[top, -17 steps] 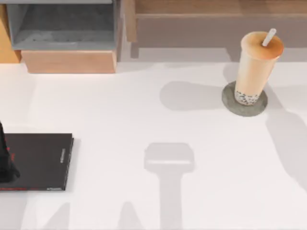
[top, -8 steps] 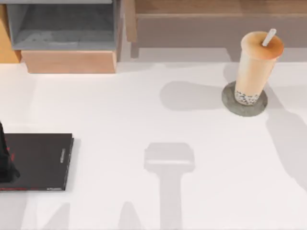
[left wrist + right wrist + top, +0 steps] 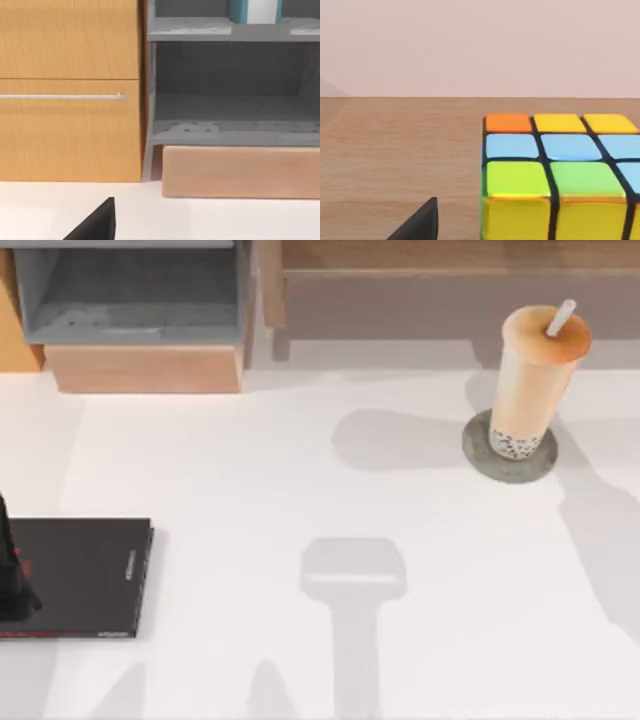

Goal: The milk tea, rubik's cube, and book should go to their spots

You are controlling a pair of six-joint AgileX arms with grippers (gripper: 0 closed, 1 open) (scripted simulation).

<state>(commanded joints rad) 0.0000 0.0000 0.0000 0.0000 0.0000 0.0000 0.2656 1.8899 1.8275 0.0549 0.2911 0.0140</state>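
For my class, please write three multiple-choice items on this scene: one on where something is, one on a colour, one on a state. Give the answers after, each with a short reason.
1. Where does the milk tea stand?
A. On the round grey disc at the table's right
B. On the black slab
C. Inside the grey shelf

2. What colour is the corner sticker on the top row of the rubik's cube, nearest its visible vertical edge?
A. Red
B. Orange
C. White

3. In what state is the milk tea?
A. Tipped on its side
B. Upright with its straw in the lid
C. Lidless and spilled

Answers:
1 A: in the top view the cup's base sits within the grey disc.
2 B: in the right wrist view that sticker is orange, beside two yellow ones.
3 B: the cup stands straight, its white straw rising from the orange lid.
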